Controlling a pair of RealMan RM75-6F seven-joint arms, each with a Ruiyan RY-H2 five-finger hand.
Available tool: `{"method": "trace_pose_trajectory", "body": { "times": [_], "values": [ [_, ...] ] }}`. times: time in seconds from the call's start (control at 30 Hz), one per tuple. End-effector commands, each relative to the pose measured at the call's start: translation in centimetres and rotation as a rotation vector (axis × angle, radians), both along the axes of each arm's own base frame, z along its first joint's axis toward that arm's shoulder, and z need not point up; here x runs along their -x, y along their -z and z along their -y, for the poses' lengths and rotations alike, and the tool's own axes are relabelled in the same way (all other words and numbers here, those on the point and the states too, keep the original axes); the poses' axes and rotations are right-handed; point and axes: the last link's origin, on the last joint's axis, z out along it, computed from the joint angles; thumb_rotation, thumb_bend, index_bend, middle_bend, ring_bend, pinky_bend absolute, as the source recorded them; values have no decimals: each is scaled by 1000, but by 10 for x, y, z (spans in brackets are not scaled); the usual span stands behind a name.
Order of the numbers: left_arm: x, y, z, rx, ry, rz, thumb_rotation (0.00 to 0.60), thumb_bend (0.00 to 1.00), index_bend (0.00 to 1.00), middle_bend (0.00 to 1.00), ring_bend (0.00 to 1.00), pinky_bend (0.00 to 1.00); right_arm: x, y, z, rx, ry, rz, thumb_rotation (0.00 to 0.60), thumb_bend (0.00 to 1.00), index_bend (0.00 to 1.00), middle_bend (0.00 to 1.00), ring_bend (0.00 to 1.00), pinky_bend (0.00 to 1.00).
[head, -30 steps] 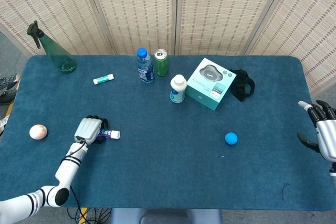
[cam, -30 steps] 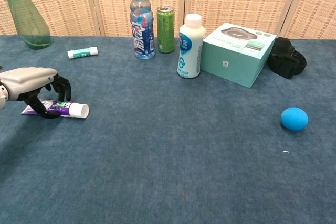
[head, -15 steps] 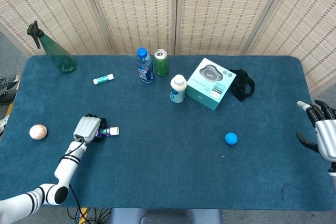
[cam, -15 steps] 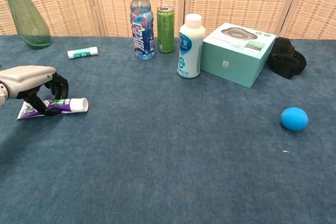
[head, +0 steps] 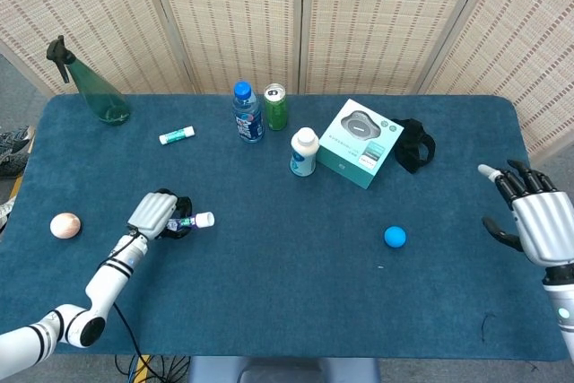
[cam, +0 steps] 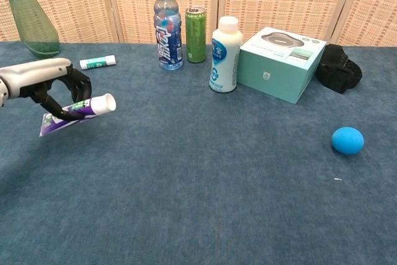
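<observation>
Purple toothpaste tube [cam: 77, 113] clamped in left robot hand [cam: 46, 85], right robot hand [head: 529, 217] spread, holding nothing

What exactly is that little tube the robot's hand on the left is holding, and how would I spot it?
Look at the near left part of the blue table, where the left hand grips a purple-and-white tube with a white cap, lifted off the cloth. The other small tube, green and white, lies flat farther back near the green spray bottle.

Purple-and-white tube [cam: 77, 110] (white cap), blue ball [cam: 347, 140], teal tablecloth [cam: 205, 178].
</observation>
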Motion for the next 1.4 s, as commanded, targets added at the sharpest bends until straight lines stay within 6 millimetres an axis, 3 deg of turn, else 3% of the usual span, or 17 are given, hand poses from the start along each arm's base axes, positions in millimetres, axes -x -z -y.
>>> {"method": "trace_pose_trajectory", "body": {
  "times": [0.03,0.3,0.7,1.0,1.4],
  "values": [
    [-28,-15,-2,54,48,113,600,354,546,633,415,228,-18,7,11,-56,-89,9,600,167,223,354,154,274],
    [-70,-21,-5,179,80,248,600,367,554,644,424,229,-66,40,33,-231,-297,64,600,169,229,357,155,274],
    [-106,-12,-12,335,72,360,600,367,555,644,424,230,-126,91,55,-388,-549,68,600,108,325,359,155,275],
    [-126,-13,-16,409,66,442,600,369,555,644,424,231,-154,117,69,-403,-640,16,600,91,376,358,155,275],
    [-131,-13,-17,458,64,474,600,373,554,645,424,232,-173,143,81,-401,-699,-33,600,111,399,358,155,274]
  ]
}}
